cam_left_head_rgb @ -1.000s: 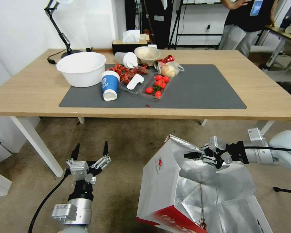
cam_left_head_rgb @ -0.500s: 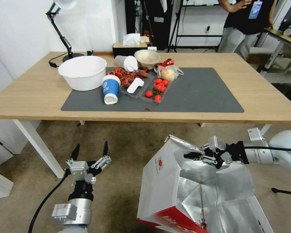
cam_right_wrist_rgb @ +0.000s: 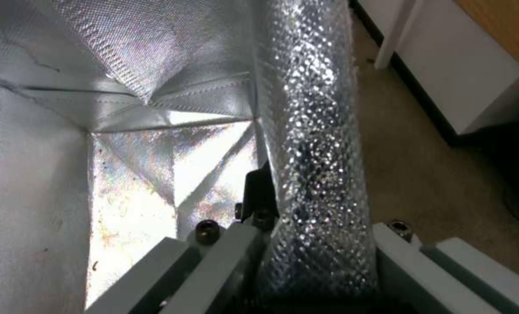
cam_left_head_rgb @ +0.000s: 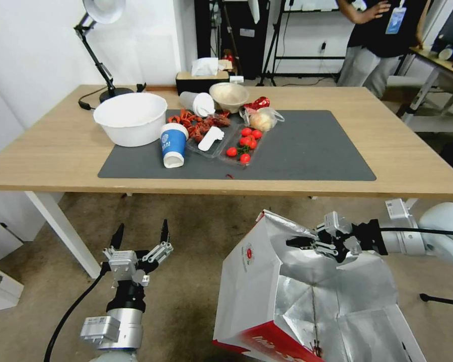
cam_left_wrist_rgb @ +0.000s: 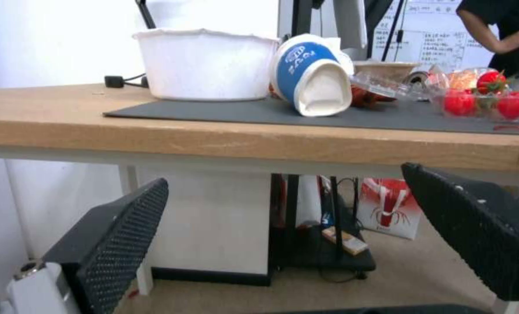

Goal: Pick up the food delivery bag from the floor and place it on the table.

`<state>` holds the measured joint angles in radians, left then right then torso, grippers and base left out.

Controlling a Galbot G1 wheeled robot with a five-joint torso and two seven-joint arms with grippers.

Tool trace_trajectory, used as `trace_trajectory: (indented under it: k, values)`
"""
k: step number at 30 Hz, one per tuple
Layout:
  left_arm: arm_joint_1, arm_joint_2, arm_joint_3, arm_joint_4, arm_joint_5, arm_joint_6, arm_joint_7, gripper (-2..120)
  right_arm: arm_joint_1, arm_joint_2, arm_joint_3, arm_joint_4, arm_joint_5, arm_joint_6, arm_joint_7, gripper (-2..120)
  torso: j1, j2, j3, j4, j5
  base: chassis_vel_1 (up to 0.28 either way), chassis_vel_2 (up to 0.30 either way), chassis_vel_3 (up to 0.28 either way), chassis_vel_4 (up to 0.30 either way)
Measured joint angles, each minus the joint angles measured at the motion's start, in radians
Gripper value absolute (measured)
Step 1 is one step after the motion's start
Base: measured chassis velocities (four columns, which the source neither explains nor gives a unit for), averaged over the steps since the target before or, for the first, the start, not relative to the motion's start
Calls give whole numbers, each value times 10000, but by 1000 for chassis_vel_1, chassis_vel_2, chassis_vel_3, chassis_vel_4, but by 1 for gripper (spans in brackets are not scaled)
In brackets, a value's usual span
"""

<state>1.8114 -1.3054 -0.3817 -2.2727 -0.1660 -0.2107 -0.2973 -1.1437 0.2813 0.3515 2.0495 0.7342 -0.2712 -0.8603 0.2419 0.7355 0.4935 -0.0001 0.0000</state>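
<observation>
The left gripper [cam_left_head_rgb: 140, 235] waits at seven o'clock, fingers spread, holding nothing. At five o'clock the bag [cam_left_head_rgb: 267, 281] hangs tilted over the floor [cam_left_head_rgb: 201, 226], short of the table [cam_left_head_rgb: 412, 151] — light, floppy paper, I'd guess, best held by its rim. The right gripper [cam_left_head_rgb: 299, 242] reaches in slanting downward, pinching that foil rim.

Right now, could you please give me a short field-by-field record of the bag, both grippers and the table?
bag: food delivery bag off the table, tilted, foil lining showing
right gripper: right gripper shut on the bag's rim
left gripper: left gripper open, holding nothing, below table height
table: table holds a white bowl, blue cup, tomatoes
mat: grey mat's right half bare
</observation>
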Motion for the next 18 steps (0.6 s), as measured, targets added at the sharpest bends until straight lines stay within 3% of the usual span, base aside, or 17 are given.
trace_trajectory:
  k: [18]
  values:
    - [12,-9,8,0,9,-6,37,100,11,-6,8,-1,10,14,-6,0,350,841,493,0,0,0,0,0,0]
